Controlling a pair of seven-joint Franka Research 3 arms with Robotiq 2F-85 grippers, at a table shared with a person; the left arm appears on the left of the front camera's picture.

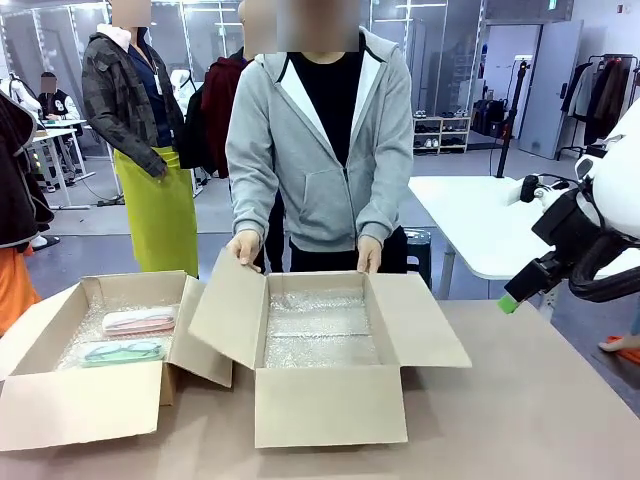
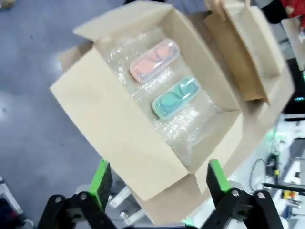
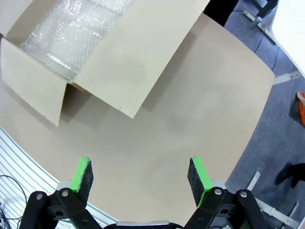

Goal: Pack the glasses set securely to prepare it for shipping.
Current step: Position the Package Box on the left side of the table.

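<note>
Table | pink case, green case in left box | both jaws spread, empty

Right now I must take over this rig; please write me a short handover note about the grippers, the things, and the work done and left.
Left gripper: open, empty, moving off to the side of the left box.
Right gripper: open, empty, over bare table to the right of the middle box.
Pink case and mint green case: side by side, apart, on bubble wrap inside the left box.
Middle box: open, lined with bubble wrap, no case in it; the person's hands hold its far flaps.
Done: both cases are boxed.
Left: probably cover the cases and close the flaps; all flaps stand open.
</note>
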